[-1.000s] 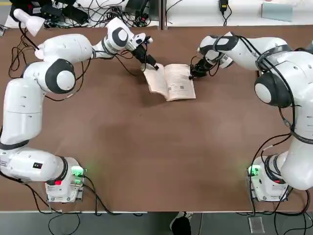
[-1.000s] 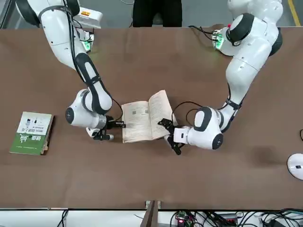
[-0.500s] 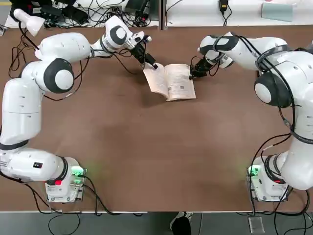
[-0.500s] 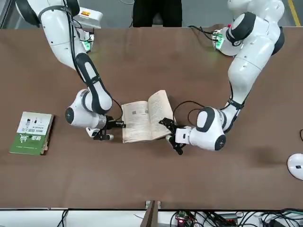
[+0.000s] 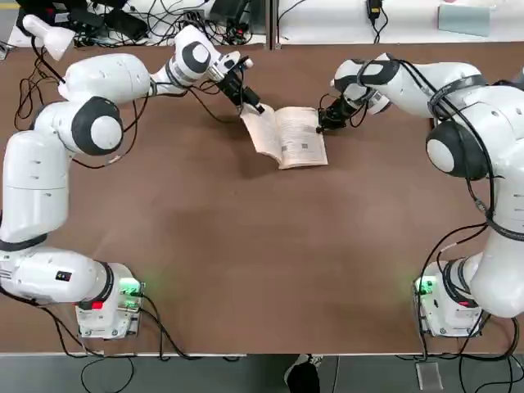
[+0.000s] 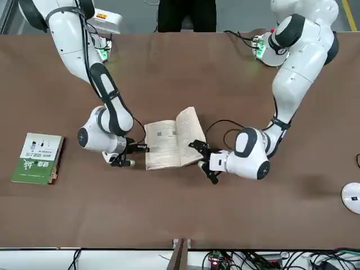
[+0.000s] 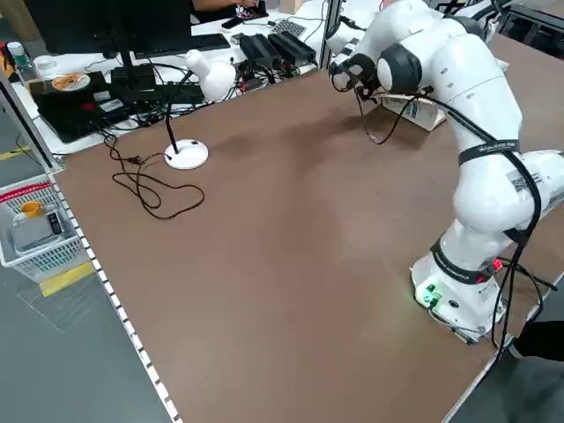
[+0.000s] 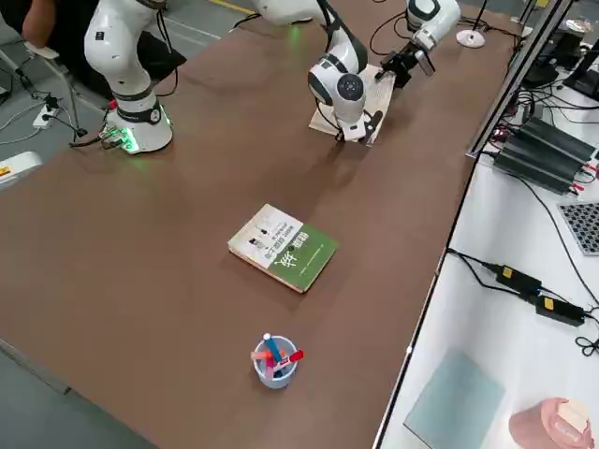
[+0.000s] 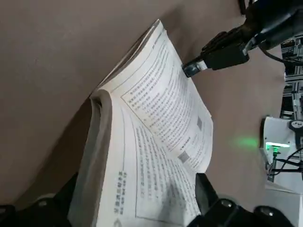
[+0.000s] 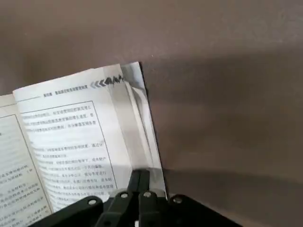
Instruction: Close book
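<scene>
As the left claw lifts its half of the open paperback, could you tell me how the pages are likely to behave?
Probably floppy: the paperback is thin, and its raised half already bows by the left claw. Loose pages may fan, since their edges splay in the left wrist view. It looks light, so it could slide on the table unless the shut right claw pins its edge.

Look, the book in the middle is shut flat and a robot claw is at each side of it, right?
Not quite. The book is open, its printed pages showing, as the top view shows. The left gripper and the right gripper are indeed at its two sides.
</scene>
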Robot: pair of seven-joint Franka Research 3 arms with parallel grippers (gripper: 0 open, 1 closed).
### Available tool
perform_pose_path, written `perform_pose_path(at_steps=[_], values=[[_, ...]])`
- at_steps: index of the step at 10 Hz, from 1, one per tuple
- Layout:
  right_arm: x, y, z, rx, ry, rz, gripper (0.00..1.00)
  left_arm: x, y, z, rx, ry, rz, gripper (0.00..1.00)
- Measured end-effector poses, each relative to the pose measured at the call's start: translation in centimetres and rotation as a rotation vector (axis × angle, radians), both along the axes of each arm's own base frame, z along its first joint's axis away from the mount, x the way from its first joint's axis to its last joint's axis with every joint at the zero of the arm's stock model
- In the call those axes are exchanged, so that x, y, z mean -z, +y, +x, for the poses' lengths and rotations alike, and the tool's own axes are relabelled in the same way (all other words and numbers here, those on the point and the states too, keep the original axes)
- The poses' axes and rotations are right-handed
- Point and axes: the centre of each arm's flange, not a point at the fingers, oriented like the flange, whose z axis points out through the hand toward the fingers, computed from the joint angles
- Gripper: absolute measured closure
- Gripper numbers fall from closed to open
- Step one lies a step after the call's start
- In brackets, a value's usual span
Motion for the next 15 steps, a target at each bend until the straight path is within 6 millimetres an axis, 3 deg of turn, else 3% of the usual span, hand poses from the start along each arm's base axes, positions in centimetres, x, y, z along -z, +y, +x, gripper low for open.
perform_pose_path(at_steps=[9,15], values=[[0.0,0.0,0.0,0.000,0.000,0.000,0.99,-2.7,0.4,0.2,-0.029,0.062,-0.016,0.00],[0.0,0.0,0.0,0.000,0.000,0.000,0.99,-2.8,0.3,0.1,-0.039,0.081,-0.035,0.00]])
